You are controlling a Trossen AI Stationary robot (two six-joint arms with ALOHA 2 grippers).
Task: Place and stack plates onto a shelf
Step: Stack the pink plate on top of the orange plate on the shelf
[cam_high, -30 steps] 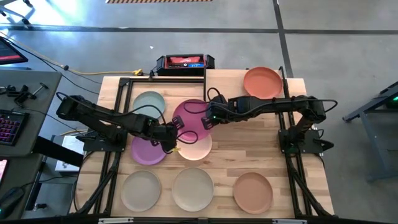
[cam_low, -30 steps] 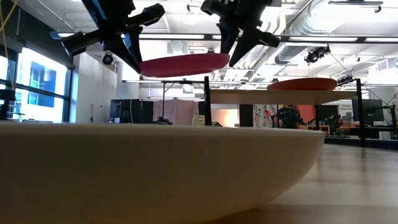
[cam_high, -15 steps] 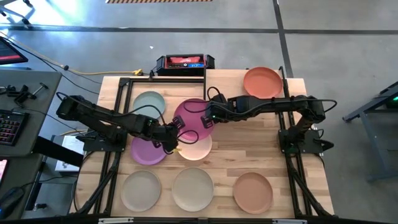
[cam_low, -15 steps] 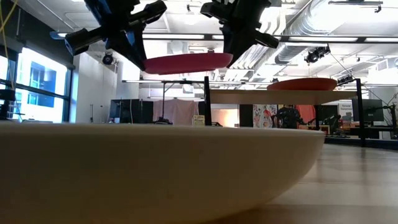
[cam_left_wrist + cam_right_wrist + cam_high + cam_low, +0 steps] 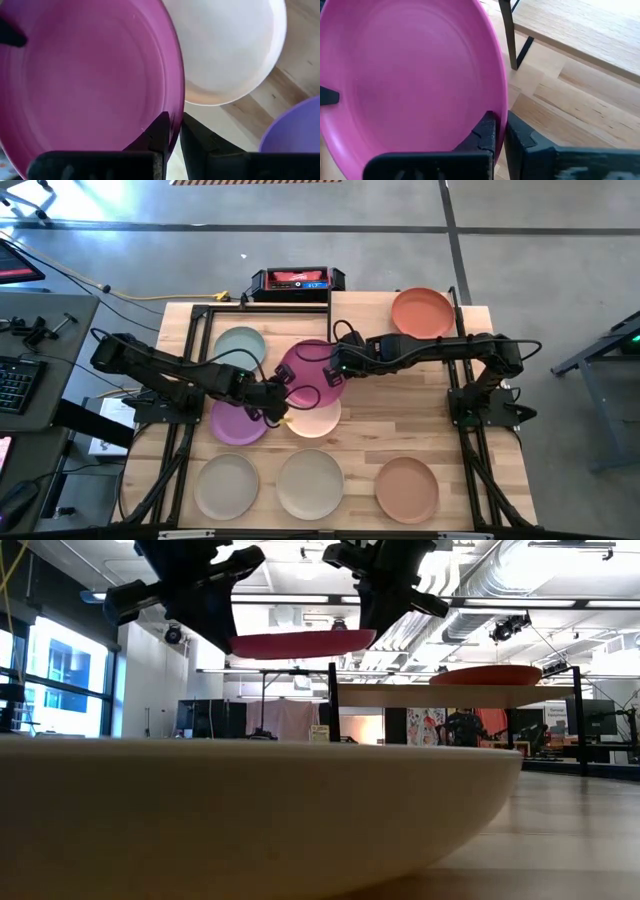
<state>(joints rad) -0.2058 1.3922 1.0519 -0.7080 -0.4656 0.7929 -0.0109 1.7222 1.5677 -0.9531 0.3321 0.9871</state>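
Note:
A hot pink plate (image 5: 308,368) hangs level in the air above the table's middle, between my two grippers; the low view shows this plate (image 5: 300,642) too. My left gripper (image 5: 281,393) is at its near left rim and my right gripper (image 5: 335,370) at its right rim, each shut on the rim. A peach plate (image 5: 316,414) lies on the table right under it. The shelf (image 5: 440,696) stands at the far right on black legs, and an orange plate (image 5: 422,312) rests flat on it. My left gripper pinches the pink plate's rim (image 5: 176,117) on its near left side, one finger over the plate's inside and one under its outside. The fingers slant down from the table's left. The plate is lifted clear and level. My right gripper pinches the rim (image 5: 501,107) on the plate's right side, one finger inside the plate and one outside. It comes slanting down from the table's right. The plate hangs level between the two holds, clear of the table.
On the table lie a teal plate (image 5: 240,345), a purple plate (image 5: 238,422), and along the near edge a beige plate (image 5: 226,485), a cream plate (image 5: 310,485) and a terracotta plate (image 5: 406,488). A red and black box (image 5: 297,280) sits at the far edge.
My right gripper has shut on the pink plate's right rim; its fingers stood apart around it a second ago. My left gripper has rolled about its own axis without leaving its place. The plate has stayed level in the air.

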